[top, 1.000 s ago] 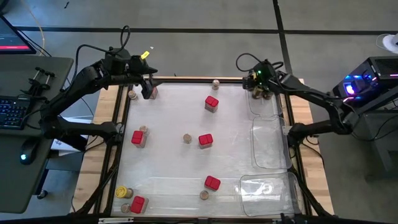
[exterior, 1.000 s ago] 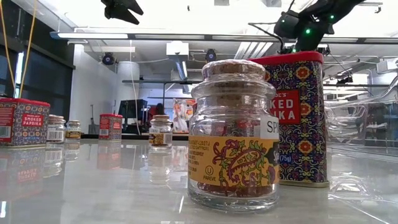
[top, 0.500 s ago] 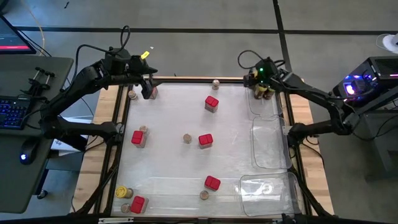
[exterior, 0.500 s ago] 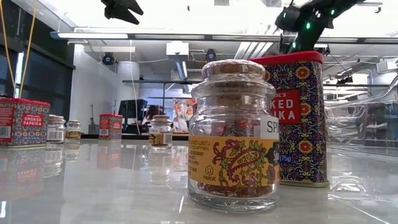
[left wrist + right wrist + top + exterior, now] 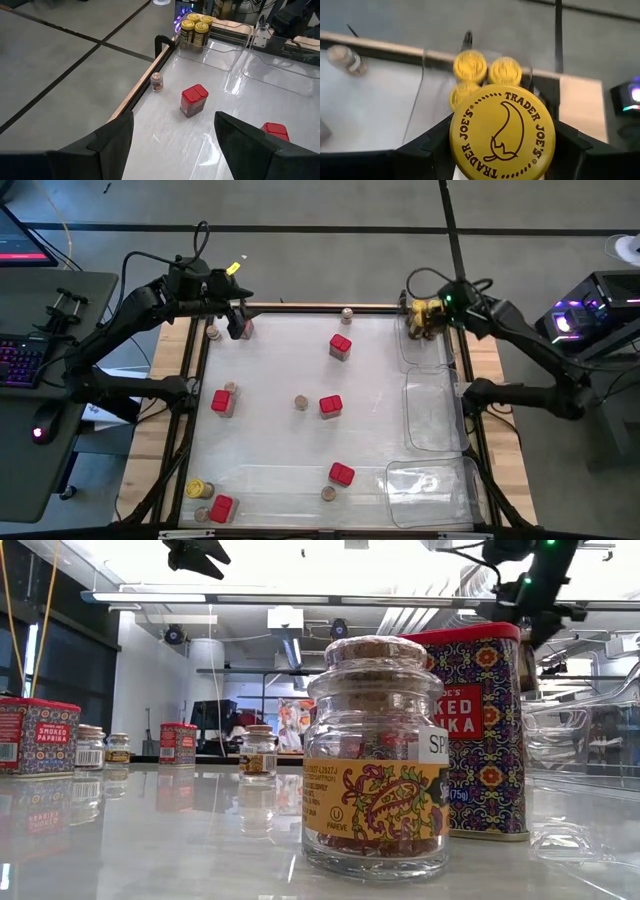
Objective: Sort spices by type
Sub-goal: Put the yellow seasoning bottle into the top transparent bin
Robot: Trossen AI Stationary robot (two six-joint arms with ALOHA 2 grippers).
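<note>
The right gripper (image 5: 502,145) clasps a yellow-lidded jar (image 5: 502,133) between its fingers, above the far clear tray (image 5: 425,345) at the table's right edge, where four more yellow-lidded jars (image 5: 487,75) stand clustered. The left gripper (image 5: 172,140) hangs with fingers spread and empty over the table's far left corner. In the high view I count six red tins (image 5: 330,406) scattered over the white table (image 5: 280,360), one further yellow-lidded jar (image 5: 196,488) at the near left corner, and six small brown-topped jars (image 5: 300,402), though some are hard to make out.
</note>
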